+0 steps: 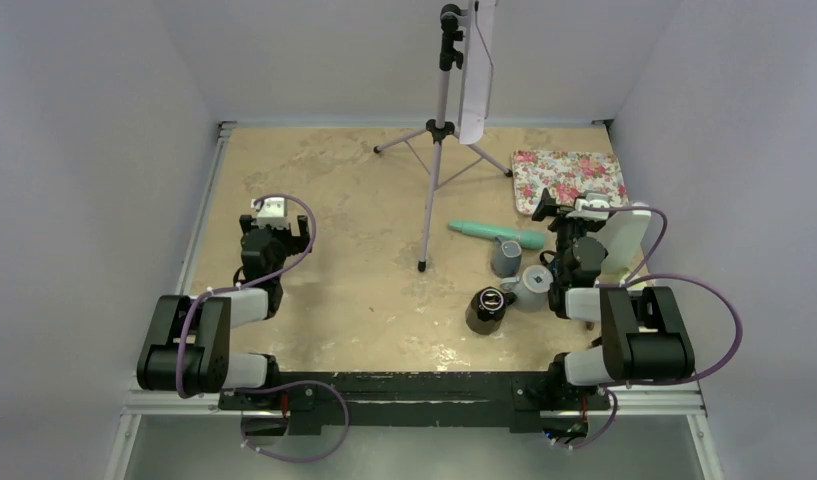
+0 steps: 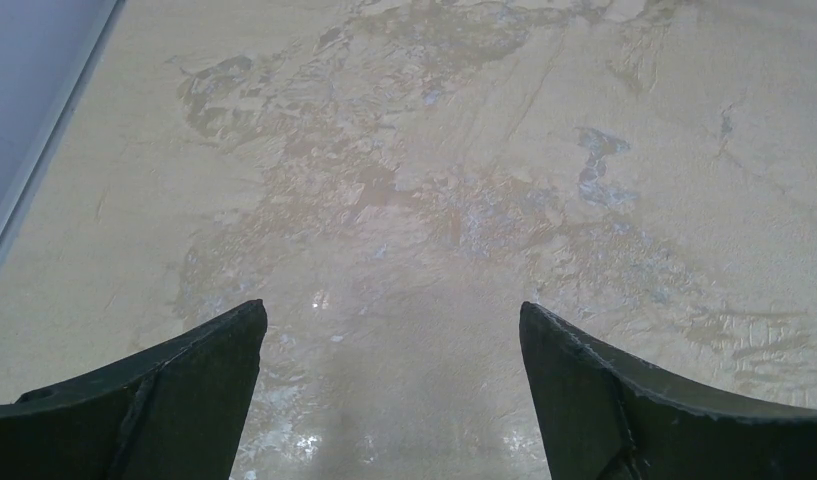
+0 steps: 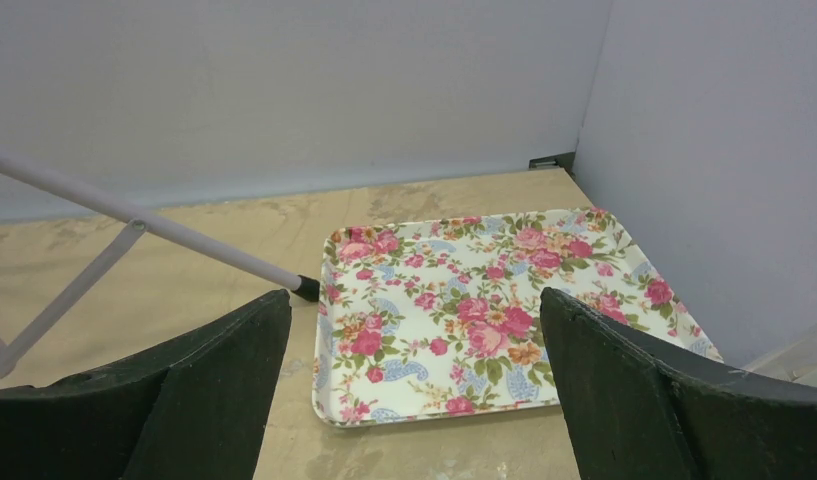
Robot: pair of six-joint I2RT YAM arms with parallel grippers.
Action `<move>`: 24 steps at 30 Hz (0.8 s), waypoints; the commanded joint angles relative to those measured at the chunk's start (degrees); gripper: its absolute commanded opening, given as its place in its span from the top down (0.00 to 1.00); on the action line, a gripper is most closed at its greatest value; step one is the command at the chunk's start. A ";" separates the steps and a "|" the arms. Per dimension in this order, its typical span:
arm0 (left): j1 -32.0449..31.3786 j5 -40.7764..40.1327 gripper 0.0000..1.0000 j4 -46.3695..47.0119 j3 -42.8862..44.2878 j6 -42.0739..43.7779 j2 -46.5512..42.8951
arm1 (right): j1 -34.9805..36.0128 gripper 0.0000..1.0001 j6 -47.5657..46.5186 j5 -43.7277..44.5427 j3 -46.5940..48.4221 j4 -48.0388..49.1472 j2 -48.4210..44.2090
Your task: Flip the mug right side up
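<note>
A small grey-blue mug (image 1: 505, 256) stands on the table at the right, seemingly with its base up. Next to it are a grey round cup (image 1: 534, 283) and a black mug (image 1: 489, 308) with its base up. None of them shows in the wrist views. My right gripper (image 1: 582, 212) (image 3: 414, 310) is open and empty, just right of and beyond the cups, facing the floral tray (image 3: 464, 310). My left gripper (image 1: 275, 222) (image 2: 394, 320) is open and empty over bare table at the far left.
A white tripod (image 1: 439, 130) stands mid-table, one leg (image 3: 184, 240) ending by the tray's corner. A teal tool (image 1: 496, 232) lies behind the cups. The floral tray (image 1: 569, 180) is at the back right, and a white object (image 1: 629, 235) stands by the right wall.
</note>
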 commanded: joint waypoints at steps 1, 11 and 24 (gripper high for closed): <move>0.33 1.18 0.00 4.25 1.63 0.93 -0.36 | -0.23 0.02 -1.26 -0.58 1.31 4.06 -1.22; 0.30 5.23 0.00 -2.74 3.82 3.24 -5.03 | -0.23 0.05 -4.05 -15.00 9.20 -20.53 -16.39; 0.14 35.07 0.03 -91.63 46.54 9.54 -17.41 | 19.03 0.19 -20.12 -17.37 60.63 -102.57 0.87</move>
